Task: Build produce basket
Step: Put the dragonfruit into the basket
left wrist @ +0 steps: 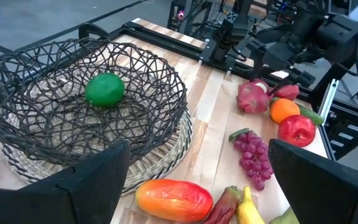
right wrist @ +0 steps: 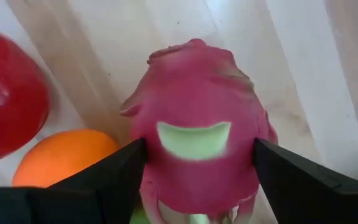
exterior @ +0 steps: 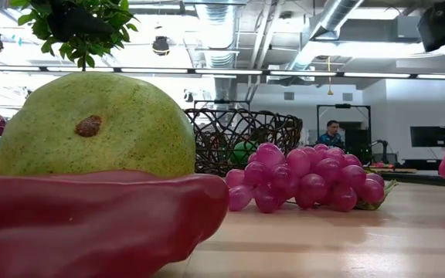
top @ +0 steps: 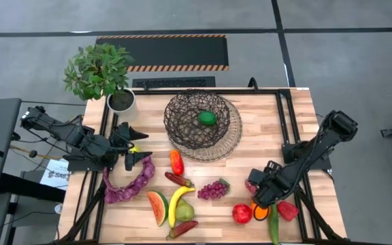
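Dragon fruit (right wrist: 194,124) framed between the right gripper's (top: 258,192) jaws, near the worktop's (top: 264,129) front right.

Jaws are coming down over its pink waist, open and not yet touching; it looks light, rigid and slick, with leafy scales, so the broad middle seems the safest hold. Orange (right wrist: 64,155) and red apple (top: 241,213) crowd in just beside, leaving little slack. Basket (top: 203,124) sits mid-worktop holding one green fruit (top: 207,118), with open boards between. Left gripper (top: 133,146) waits beside the purple string (top: 129,184), jaws released wide.

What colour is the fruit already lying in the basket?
Green; the fruit in the basket shows best in the left wrist view.
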### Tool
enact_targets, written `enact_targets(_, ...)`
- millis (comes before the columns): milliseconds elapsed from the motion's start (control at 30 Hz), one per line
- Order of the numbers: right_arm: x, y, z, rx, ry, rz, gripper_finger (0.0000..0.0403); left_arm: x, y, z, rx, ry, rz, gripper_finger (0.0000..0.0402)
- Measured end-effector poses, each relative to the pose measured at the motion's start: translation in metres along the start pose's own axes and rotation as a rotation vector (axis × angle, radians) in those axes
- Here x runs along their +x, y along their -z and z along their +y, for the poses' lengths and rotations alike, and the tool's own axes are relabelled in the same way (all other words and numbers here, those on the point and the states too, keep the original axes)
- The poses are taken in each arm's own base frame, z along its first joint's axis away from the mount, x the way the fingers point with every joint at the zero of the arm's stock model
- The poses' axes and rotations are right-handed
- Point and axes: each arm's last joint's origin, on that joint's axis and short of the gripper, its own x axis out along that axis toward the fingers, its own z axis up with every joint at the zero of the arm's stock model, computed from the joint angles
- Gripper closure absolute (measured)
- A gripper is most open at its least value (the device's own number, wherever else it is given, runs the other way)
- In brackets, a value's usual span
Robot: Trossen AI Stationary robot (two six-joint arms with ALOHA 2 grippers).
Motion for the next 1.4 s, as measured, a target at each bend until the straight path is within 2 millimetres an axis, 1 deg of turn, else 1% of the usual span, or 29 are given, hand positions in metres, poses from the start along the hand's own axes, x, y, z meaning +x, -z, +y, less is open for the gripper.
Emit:
enact_targets(233, 0.009, -0.006, -0.005, -0.016, -0.005, 0.012, 0.0086, 0.0, 0.0, 0.0, -0.003, -0.003, -0.002, 0.0034)
enact_targets(333, 0.012, -0.009, -0.008, 0.015, 0.004, 0.015, 0.0098, 0.0, 0.0, 0.0, -0.003, -0.003, -0.002, 0.0034)
enact_targets(433, 0.013, -0.012, -0.01, 0.014, 0.004, 0.015, 0.0131, 0.0, 0.0, 0.0, -0.003, -0.003, -0.002, 0.0034)
enact_targets(700, 0.014, -0.017, -0.014, 0.025, 0.023, 0.031, 0.0261, 0.0, 0.0, 0.0, -0.007, -0.003, -0.002, 0.0034)
enact_targets(767, 0.011, -0.02, -0.013, 0.013, 0.02, 0.024, 0.0282, 0.0, 0.0, 0.0, -0.007, -0.004, -0.002, 0.0034)
enact_targets(833, 0.007, -0.022, -0.012, -0.002, 0.028, -0.003, 0.0296, 0.0, 0.0, 0.0, -0.007, -0.004, -0.002, 0.0034)
enact_targets(1033, -0.004, -0.033, -0.012, -0.001, 0.079, -0.088, 0.0304, 0.0, 0.0, 0.0, -0.007, -0.004, -0.002, 0.0034)
enact_targets(1200, -0.013, -0.039, -0.016, 0.02, 0.064, -0.178, 0.0303, 0.0, 0.0, 0.0, -0.007, -0.004, -0.002, 0.0034)
enact_targets(1267, -0.021, -0.04, -0.019, 0.034, 0.046, -0.236, 0.0303, 0.0, 0.0, 0.0, -0.007, -0.004, -0.002, 0.0034)
enact_targets(1400, -0.042, -0.042, -0.029, 0.091, 0.011, -0.413, 0.0303, 0.0, 0.0, 0.0, -0.007, -0.004, -0.002, 0.0034)
